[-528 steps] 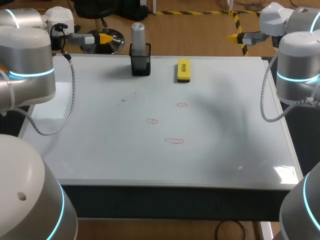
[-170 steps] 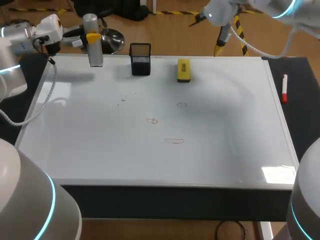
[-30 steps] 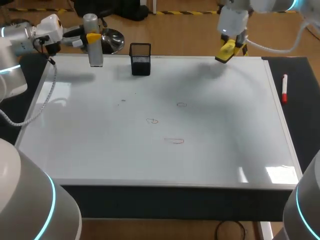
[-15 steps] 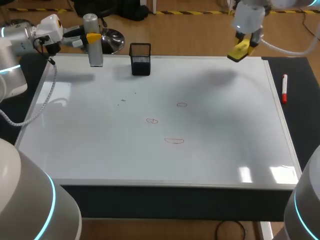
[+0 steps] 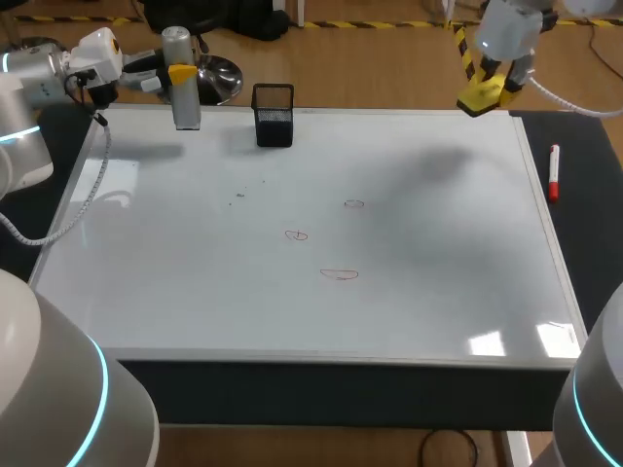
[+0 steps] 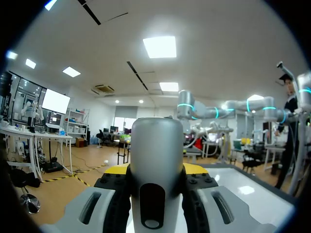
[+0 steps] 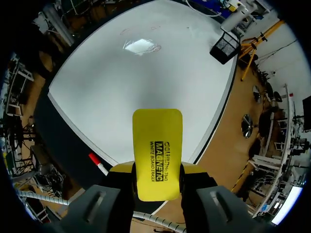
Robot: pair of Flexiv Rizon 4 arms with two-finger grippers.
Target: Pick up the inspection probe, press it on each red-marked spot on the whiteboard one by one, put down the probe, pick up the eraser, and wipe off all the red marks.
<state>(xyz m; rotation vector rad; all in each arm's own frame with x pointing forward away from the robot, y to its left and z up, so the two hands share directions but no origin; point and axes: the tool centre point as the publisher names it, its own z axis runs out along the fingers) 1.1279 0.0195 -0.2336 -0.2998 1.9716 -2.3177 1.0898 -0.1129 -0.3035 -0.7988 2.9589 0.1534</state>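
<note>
On the white rectangular whiteboard (image 5: pixel 195 292), three small red marker marks (image 5: pixel 339 274) lie near its middle, the farthest too faint to make out well. A black mesh holder (image 5: pixel 274 115) stands at its far edge. Above its far left corner the left gripper (image 5: pixel 181 74), yellow tips largely hidden, clamps the grey cylindrical probe (image 5: pixel 182 97), long axis upright. Above its far right corner the right gripper (image 5: pixel 484 94) clamps the yellow block eraser (image 5: pixel 477 100), tilted, long axis running out along the fingers.

- whiteboard (image 5: pixel 438 292): glossy, smooth; I see glare patches.
- inspection probe (image 6: pixel 156 160): satin grey metal, smooth.
- eraser (image 7: pixel 157 150): smooth yellow plastic face.
- pen cup (image 5: pixel 274 117): black wire mesh.
</note>
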